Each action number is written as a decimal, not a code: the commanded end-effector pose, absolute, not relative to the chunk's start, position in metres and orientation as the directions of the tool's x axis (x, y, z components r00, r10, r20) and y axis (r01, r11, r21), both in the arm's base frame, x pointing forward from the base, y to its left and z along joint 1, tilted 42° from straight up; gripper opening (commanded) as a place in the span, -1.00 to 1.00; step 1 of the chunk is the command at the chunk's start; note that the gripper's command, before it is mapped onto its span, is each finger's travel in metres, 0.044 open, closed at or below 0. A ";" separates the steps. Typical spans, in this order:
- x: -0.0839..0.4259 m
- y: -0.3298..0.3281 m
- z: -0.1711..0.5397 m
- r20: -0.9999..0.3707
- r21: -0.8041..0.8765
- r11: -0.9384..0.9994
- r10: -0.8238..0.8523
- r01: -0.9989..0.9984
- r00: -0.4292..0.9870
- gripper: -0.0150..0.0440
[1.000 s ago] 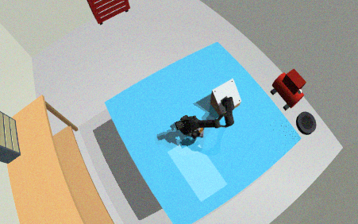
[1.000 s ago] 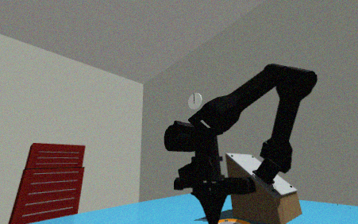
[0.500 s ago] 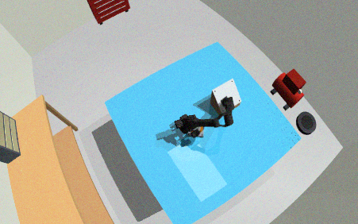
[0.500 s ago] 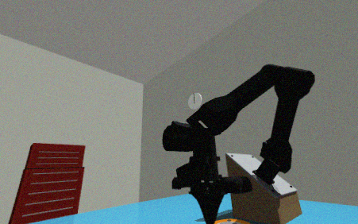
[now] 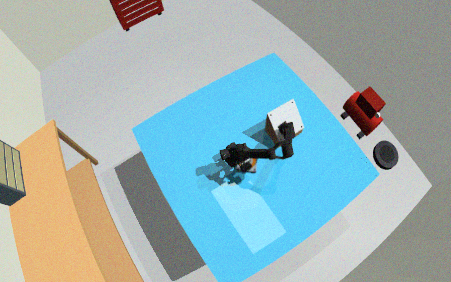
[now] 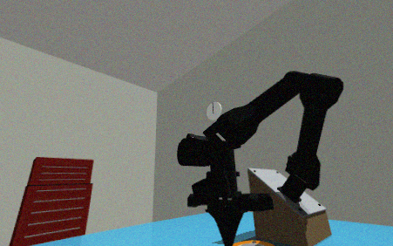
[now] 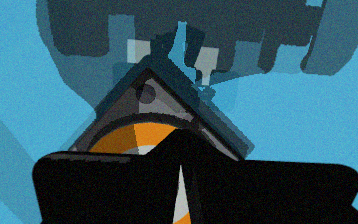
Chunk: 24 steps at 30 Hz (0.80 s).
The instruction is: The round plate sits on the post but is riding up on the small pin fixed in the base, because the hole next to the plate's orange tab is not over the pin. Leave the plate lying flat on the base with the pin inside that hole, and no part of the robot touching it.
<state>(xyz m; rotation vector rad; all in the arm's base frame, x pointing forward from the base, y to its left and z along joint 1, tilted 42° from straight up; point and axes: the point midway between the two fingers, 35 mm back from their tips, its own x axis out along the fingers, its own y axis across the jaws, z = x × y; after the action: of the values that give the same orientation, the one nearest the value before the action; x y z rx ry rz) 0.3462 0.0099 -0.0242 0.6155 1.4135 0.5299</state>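
I've got the gripper (image 7: 180,172) pointing straight down over the plate (image 7: 130,137), and its fingers are pressed together with only a thin sliver of light between them, nothing held in there. From the wrist camera the two black fingers fill the lower half of my view, so most of the plate is hidden behind them.

What I can see of the plate is an orange arc with a paler wedge in it, lying on the dark square base (image 7: 170,95). The base sits corner-up in this view, on the blue surface (image 7: 305,115). Near that upper corner of the base there is a small dark round spot (image 7: 145,93), apart from the plate's edge; I cannot tell from here whether it is the pin or a hole. Whether the fingertips actually touch the plate, I cannot tell either.

On the exterior camera the arm (image 6: 309,131) arches up and over from its slanted wooden mount (image 6: 289,214), and the gripper (image 6: 227,237) comes to a point right at the bottom edge of the frame, just beside a sliver of orange plate (image 6: 248,243).

From the top camera the arm (image 5: 275,150) reaches from the mount (image 5: 284,120) toward the middle of the blue surface (image 5: 185,130), with a bit of orange (image 5: 247,165) peeking out beside the gripper (image 5: 235,155). A red cabinet (image 5: 137,12) stands well apart at the far edge.
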 end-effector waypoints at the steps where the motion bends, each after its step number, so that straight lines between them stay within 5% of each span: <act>1: 0.340 0.009 -0.031 -0.740 0.671 0.740 0.668 0.033 0.074 -0.49; 24: 0.336 0.005 -0.035 -0.741 0.671 0.741 0.668 0.034 0.074 -0.49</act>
<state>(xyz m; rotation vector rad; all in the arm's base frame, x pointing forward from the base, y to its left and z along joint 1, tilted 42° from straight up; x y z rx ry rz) 0.3423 0.0045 -0.0292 0.6143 1.4117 0.5289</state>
